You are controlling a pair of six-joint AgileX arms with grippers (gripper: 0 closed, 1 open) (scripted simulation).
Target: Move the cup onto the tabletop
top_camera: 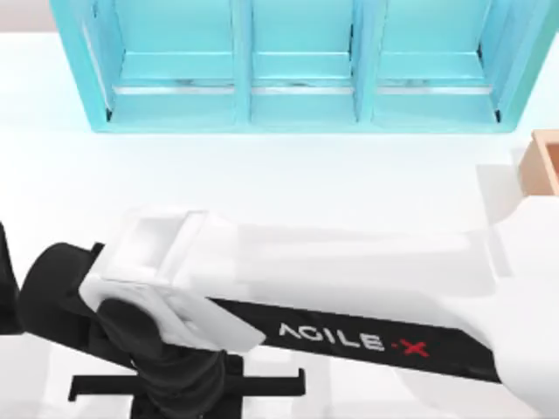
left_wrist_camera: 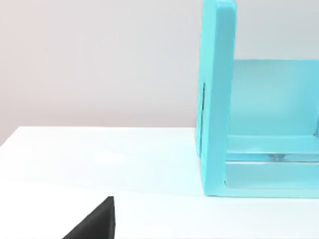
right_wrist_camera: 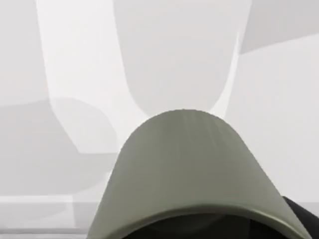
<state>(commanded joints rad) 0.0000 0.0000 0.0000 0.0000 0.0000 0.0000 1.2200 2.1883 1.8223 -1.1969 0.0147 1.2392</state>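
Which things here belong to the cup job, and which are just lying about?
Job: cup, close in the right wrist view; tabletop; right tool, at the table's front left.
Lying about: turquoise shelf unit; tan box, right edge; left arm, idle at far left.

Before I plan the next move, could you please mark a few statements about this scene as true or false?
1. The shelf unit is turquoise and has three bays. True.
2. The tan box sits at the left edge of the tabletop. False: it sits at the right edge.
3. The right arm stretches across to the top view's left, with the right gripper at lower left. True.
4. The cup is red and has a handle. False: it is dull grey-olive and plain, and lies close before the right wrist camera.
5. The left wrist view looks at the shelf unit's end panel. True.
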